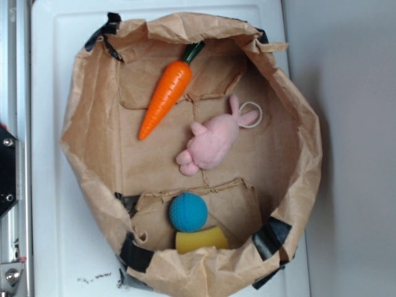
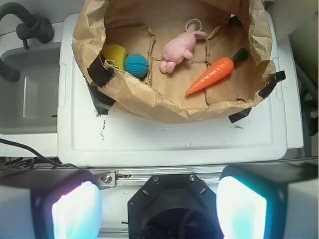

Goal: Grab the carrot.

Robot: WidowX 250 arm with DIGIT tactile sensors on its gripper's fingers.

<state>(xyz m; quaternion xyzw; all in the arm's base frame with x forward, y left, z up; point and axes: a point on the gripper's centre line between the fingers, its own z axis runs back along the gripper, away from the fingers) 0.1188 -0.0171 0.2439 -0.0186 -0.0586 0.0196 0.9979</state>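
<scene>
Tool [image 2: 159, 199] nearest, fingers spread wide (nothing held); carrot [image 2: 215, 73] well beyond, inside paper bag [image 2: 149, 102].

Carrot [image 1: 164, 99] [image 2: 211, 75]: bright orange, long, tapered, dark green stem top. Laid flat on brown paper floor, diagonal in exterior view, stem toward upper rim, tip pointed down-left. Untouched, nothing gripped around it. Positioned just beside pink plush, not touching.

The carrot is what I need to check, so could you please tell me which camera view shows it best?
The exterior view: the carrot appears large and whole from above, green stem to orange tip, lying in the paper bag beside the pink bunny. The wrist view also shows it whole, but smaller and farther away.
</scene>
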